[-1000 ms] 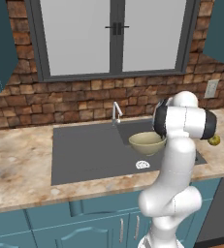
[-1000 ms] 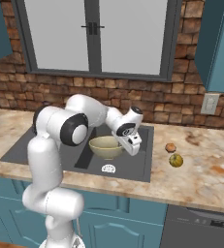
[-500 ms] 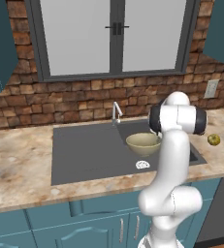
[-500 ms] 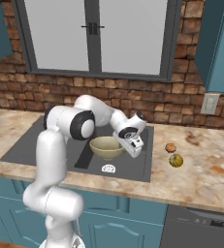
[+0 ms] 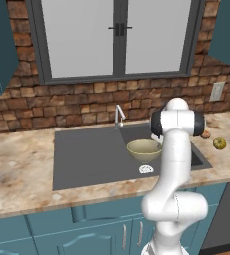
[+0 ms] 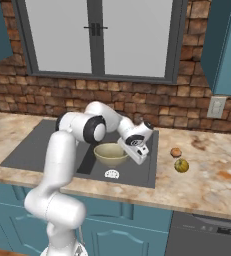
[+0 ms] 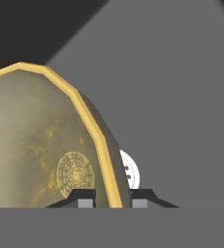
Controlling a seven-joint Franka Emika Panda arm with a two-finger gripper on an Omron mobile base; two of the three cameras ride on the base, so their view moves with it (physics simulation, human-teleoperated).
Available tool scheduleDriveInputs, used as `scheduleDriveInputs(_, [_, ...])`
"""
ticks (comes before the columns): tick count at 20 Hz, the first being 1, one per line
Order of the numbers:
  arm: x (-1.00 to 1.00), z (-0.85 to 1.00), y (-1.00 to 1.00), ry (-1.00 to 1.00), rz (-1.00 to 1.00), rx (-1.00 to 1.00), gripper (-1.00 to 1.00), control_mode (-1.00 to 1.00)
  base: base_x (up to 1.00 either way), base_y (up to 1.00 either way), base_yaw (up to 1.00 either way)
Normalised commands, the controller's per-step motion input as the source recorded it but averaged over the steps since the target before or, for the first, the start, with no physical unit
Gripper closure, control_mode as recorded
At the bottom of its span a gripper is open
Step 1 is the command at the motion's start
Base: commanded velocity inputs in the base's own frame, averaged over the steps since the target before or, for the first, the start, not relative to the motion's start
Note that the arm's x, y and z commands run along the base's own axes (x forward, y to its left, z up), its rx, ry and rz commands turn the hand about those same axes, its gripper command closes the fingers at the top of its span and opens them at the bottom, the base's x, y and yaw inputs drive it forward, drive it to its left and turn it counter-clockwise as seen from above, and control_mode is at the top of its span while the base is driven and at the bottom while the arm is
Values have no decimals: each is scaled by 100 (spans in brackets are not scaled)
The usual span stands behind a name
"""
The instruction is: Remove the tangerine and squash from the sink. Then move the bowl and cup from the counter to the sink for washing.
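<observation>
Here the gripper (image 7: 112, 197) pinches the rim of the bowl (image 7: 45, 145), one finger inside, one outside, holding it over the sink (image 5: 86, 154) basin. The white drain (image 7: 131, 175) lies just beyond the fingers. The squash (image 6: 181, 165) and tangerine (image 6: 175, 152) rest on the counter (image 6: 212, 180) beside the sink, apart from the gripper.

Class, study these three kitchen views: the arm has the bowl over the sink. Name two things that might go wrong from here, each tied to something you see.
1. The hand pinches only the thin rim of the bowl; the wide bowl may slip or swing out before it is set down.
2. The bowl hangs beside the white drain in the sink; a quick release might let it drop hard or tip.
</observation>
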Motion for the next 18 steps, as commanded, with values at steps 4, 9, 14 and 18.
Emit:
scheduleDriveInputs(4, [35,-35,0,0,7,3,100,-100,0,0,0])
scheduleDriveInputs(9, [34,-36,0,0,8,2,100,-100,0,0,0])
scheduleDriveInputs(14, [33,-35,0,-1,8,1,100,-100,0,0,0])
scheduleDriveInputs(18, [32,-34,1,-3,7,2,100,-100,0,0,0])
